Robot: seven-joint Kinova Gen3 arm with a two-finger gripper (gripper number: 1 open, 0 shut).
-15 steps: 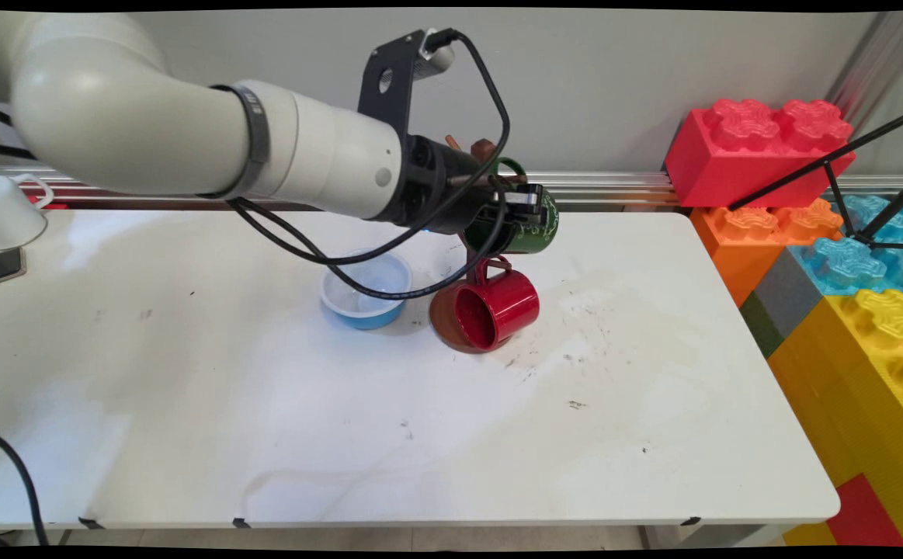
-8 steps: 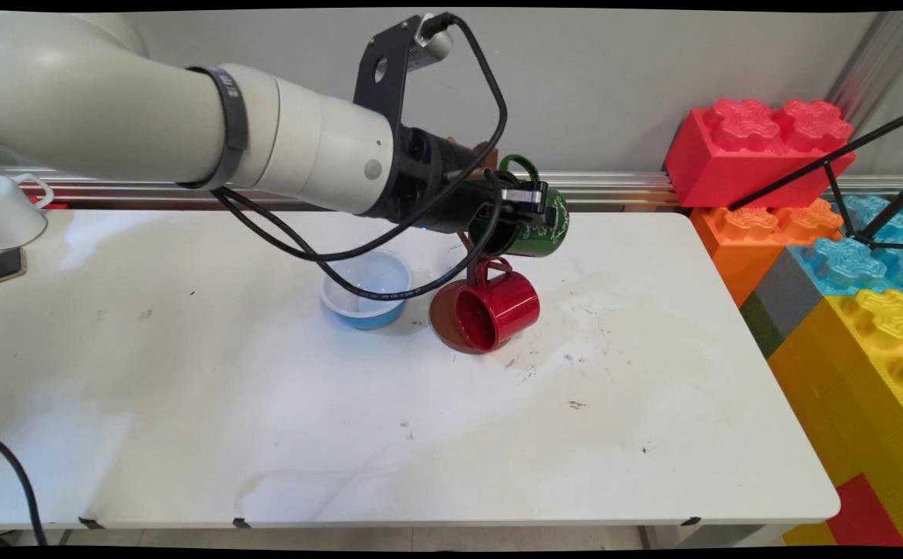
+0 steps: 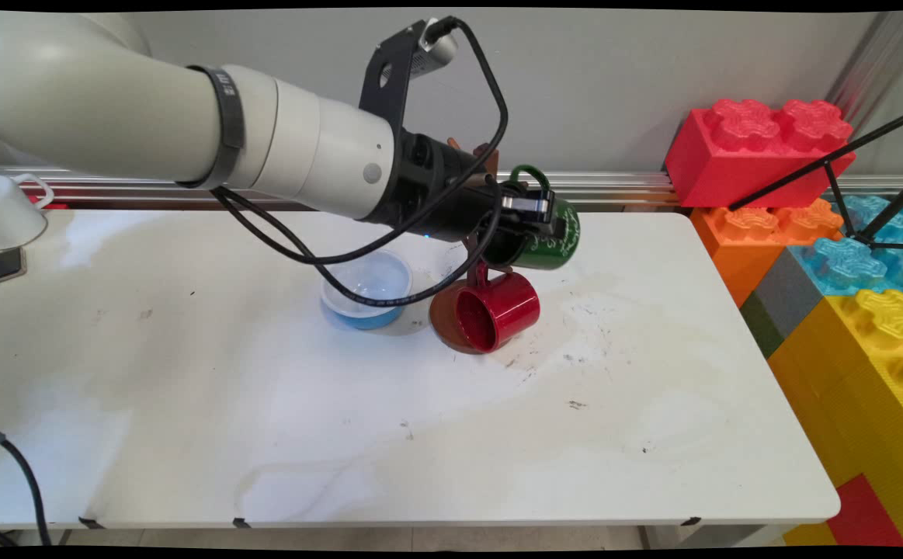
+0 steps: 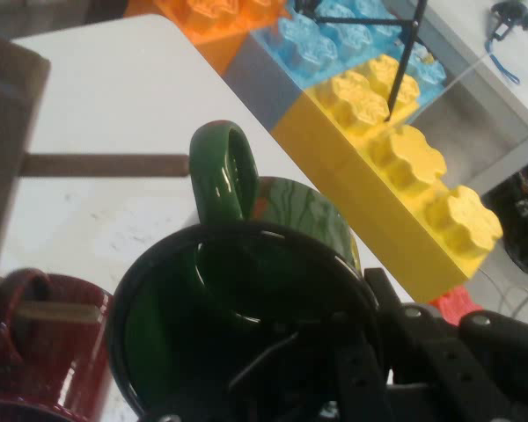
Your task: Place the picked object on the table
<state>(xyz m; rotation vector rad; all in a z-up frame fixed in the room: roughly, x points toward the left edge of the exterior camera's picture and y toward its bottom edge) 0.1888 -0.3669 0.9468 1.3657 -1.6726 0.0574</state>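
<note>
The end effector (image 3: 535, 211) is clamped on the rim of a green mug (image 3: 548, 234), with one finger apparently inside the mouth and the other on the outer wall, though the hand view shows this only dimly at its lower edge. The green mug (image 4: 246, 299) is held on its side above the white surface (image 3: 420, 404), its dark mouth turned toward the arm and its handle (image 3: 529, 175) pointing up. It sits just beside the wooden mug rack (image 3: 473, 256), whose brown pegs (image 4: 106, 164) show close to the handle in the hand view; whether the handle touches a peg cannot be told. Directly below the green mug, a red mug (image 3: 495, 309) hangs on its side from a lower peg of the rack, its open mouth facing the camera's left, over the rack's round brown base (image 3: 443, 326). Just left of the base stands a small blue bowl (image 3: 367, 289) with a white inside, crossed by the arm's black cables (image 3: 389, 291). At the far left edge a white cup (image 3: 5, 208) stands well apart from the rest. Large toy bricks (image 3: 762, 144) in red, orange, blue and yellow are stacked along the right side of the surface.
</note>
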